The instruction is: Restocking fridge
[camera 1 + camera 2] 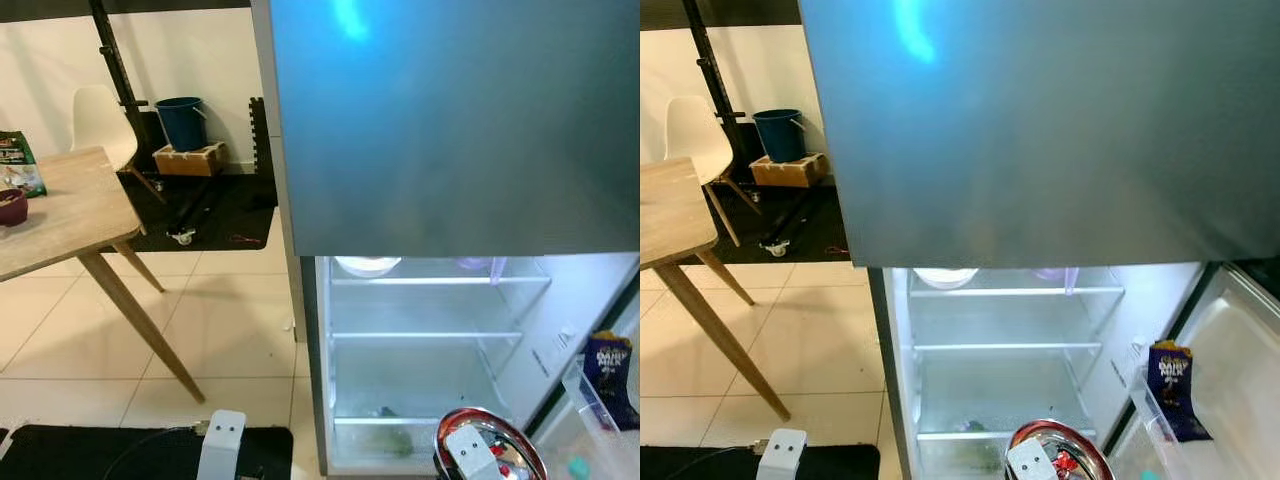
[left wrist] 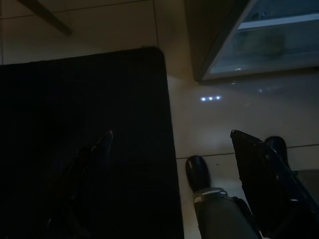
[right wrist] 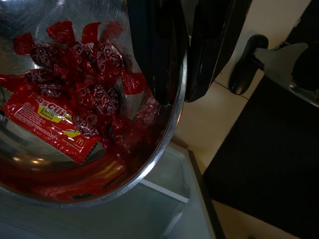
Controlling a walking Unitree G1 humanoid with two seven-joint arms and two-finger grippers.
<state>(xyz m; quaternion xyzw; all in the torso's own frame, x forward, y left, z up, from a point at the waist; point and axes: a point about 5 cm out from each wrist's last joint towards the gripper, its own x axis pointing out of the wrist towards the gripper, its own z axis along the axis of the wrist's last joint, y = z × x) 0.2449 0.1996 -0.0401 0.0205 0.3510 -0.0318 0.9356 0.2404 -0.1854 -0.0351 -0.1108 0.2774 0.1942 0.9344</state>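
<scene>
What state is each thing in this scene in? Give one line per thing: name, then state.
Fridge: lower door open, upper door shut, light on inside.
Shelves: mostly bare.
Metal bowl: held by its rim, filled with red-wrapped sweets and a sauce sachet.
Right gripper: jaws shut on the bowl's rim.
Left gripper: jaws open, holding nothing.
Chocolate bag: upright in the door rack.
</scene>
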